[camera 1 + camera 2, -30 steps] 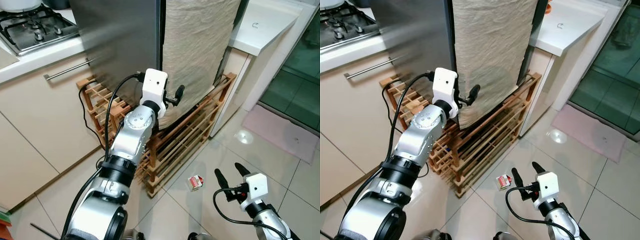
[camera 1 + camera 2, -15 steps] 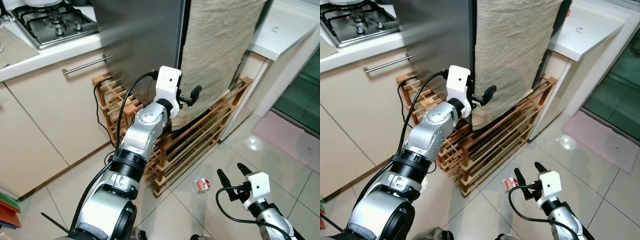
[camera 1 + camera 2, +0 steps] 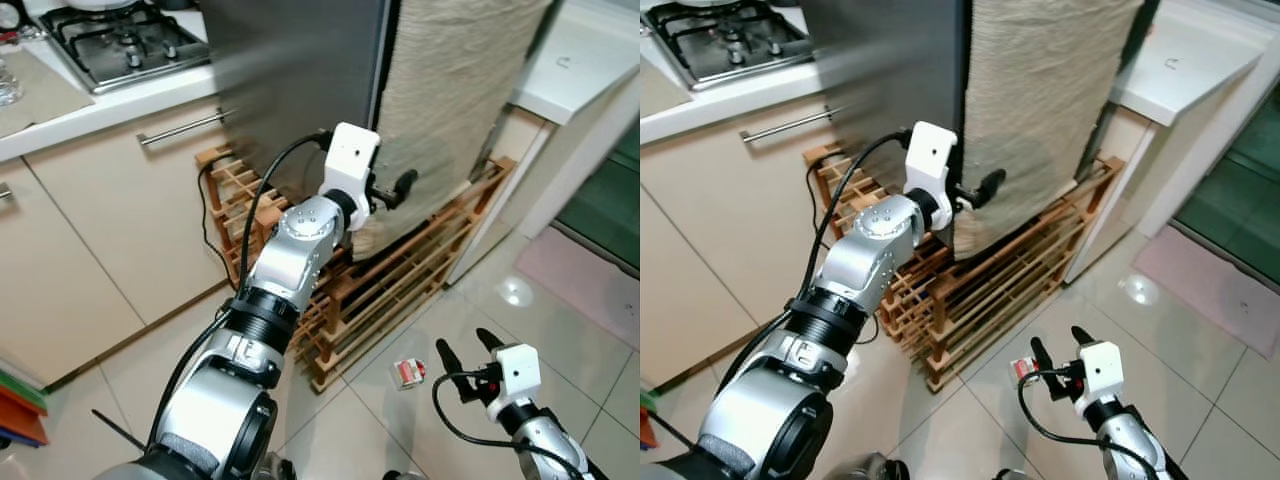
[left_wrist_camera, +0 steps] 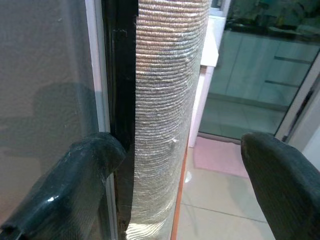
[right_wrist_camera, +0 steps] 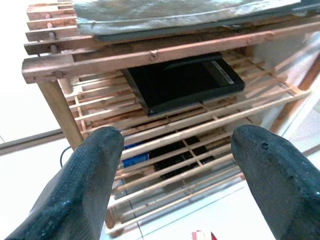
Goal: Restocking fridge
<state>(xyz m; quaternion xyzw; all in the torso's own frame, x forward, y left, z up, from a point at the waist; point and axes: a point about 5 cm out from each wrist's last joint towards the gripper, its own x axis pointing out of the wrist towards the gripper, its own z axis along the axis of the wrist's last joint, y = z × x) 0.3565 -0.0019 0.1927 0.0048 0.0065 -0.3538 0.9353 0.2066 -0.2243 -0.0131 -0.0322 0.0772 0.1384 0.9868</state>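
Fridge (image 3: 290,70) stands on a wooden slatted rack (image 3: 400,290) between a cream cabinet with a bar handle (image 3: 180,128) and a white counter (image 3: 590,55); its steel door shows grey, and a beige woven cloth (image 3: 450,90) hangs down the side next to that door. Left gripper (image 3: 392,190) is raised to the dark gap between the steel door and the cloth, near the cloth's lower edge, its two black fingers (image 4: 75,185) spread apart with nothing between them; in the left wrist view one finger lies against the door edge and the other stands off to the far side of the cloth. Right gripper (image 3: 468,356) hangs low over the tiled floor (image 3: 560,320), fingers parted and empty, pointing towards the rack, where a flat black object (image 5: 182,82) lies on a middle shelf. Just beside it on the tiles lies a small red and white carton (image 3: 409,372). A gas hob (image 3: 125,40) sits on the worktop above the cabinet.
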